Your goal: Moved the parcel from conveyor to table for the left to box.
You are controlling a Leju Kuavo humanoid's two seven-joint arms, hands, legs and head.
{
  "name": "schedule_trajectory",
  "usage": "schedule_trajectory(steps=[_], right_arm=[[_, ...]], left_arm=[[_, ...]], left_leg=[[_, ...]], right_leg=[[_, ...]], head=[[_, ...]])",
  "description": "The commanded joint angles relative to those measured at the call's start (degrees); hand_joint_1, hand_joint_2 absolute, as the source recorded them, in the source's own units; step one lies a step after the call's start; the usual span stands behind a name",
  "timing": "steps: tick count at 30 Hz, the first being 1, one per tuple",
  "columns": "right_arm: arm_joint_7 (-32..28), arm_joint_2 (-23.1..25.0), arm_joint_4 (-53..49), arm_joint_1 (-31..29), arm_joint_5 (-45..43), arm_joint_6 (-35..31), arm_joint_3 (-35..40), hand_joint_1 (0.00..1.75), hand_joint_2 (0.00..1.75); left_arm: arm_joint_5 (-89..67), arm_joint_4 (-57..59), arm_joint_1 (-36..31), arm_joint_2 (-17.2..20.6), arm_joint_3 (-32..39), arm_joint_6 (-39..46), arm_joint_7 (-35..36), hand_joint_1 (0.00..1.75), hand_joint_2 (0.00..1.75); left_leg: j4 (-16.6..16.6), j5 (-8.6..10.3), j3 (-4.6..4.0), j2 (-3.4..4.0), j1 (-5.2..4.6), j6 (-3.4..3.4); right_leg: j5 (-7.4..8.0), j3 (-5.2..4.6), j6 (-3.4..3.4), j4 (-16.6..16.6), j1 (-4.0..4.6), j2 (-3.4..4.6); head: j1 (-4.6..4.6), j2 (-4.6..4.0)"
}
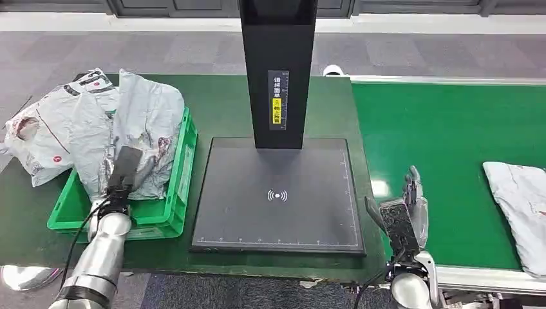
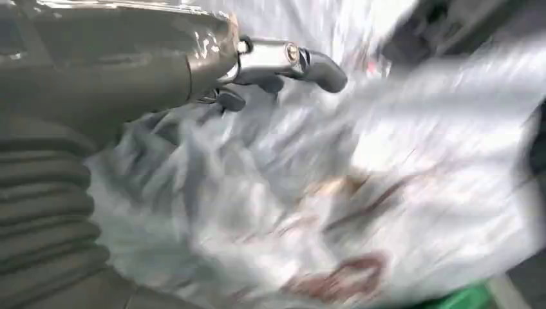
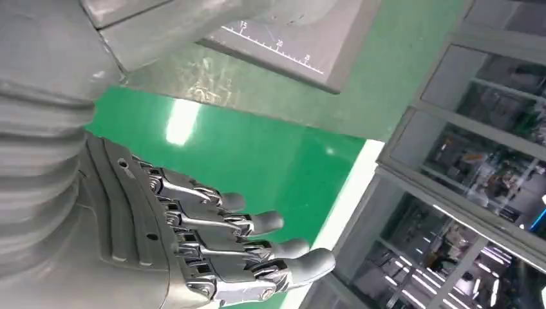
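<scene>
Parcel (image 1: 518, 209) on conveyor (image 1: 444, 141), well apart from right hand (image 1: 412, 206)

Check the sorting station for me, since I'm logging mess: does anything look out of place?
Yes. The grey parcels are heaped in the green crate and spill over its far-left rim onto the table. The left hand is moving over the heap. Another parcel lies on the conveyor.

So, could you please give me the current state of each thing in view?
Left robot hand: over the parcels in the bin; grip unclear.
Right robot hand: open, empty, over the conveyor's edge.
Green bin: piled with grey parcels.
Scanner pad: bare.
Parcel on conveyor: lying flat, untouched.
</scene>
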Motion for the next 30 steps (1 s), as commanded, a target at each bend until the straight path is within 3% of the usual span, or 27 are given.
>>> schedule_trajectory(steps=[1, 21, 22, 24, 30], right_arm=[[0.2, 0.9, 2.7, -1.0, 0.3, -0.5, -1.8, 0.00, 1.75], [0.2, 1.0, 2.5, -1.0, 0.3, -0.6, -2.0, 0.00, 1.75], [0.2, 1.1, 2.4, -1.0, 0.7, -0.8, -2.2, 0.00, 0.00], [0.3, 1.3, 2.0, -1.2, 0.9, -1.3, -3.0, 0.00, 0.00], [0.4, 0.9, 2.6, -1.4, 0.5, -1.8, -4.3, 0.00, 0.00]], left_arm=[[4.2, -4.2, -0.1, -3.3, 3.0, 2.1, -1.9, 0.00, 0.00], [5.5, -4.6, 0.1, -3.3, 3.0, 4.0, -3.3, 0.00, 0.00], [7.1, -5.0, 0.2, -3.1, 2.5, 5.6, -4.0, 0.00, 0.00], [6.7, -8.3, 1.5, -3.0, 1.0, 11.0, -6.8, 0.00, 0.00], [9.1, -11.9, 2.8, -4.1, -1.8, 10.6, -8.8, 0.00, 0.00]], left_leg=[[-0.2, -0.02, 0.10, 0.00, 0.09, -0.01], [0.0, -0.06, -0.13, 0.02, 0.04, -0.05], [-0.1, -0.06, -0.07, 0.03, 0.05, -0.05], [-0.1, -0.06, -0.11, 0.02, 0.03, -0.05], [0.0, -0.04, -0.18, -0.05, 0.02, -0.04]], right_leg=[[0.01, 0.15, -0.05, -0.2, 0.10, 0.01], [-0.03, -0.12, -0.04, -0.1, 0.10, 0.02], [-0.02, -0.06, -0.04, -0.1, 0.12, 0.03], [-0.04, -0.10, -0.04, -0.1, 0.10, 0.02], [-0.05, -0.17, -0.02, -0.1, 0.09, -0.04]], head=[[0.00, 0.00], [0.00, 0.00], [0.00, 0.00], [0.00, 0.00], [0.00, 0.00]])
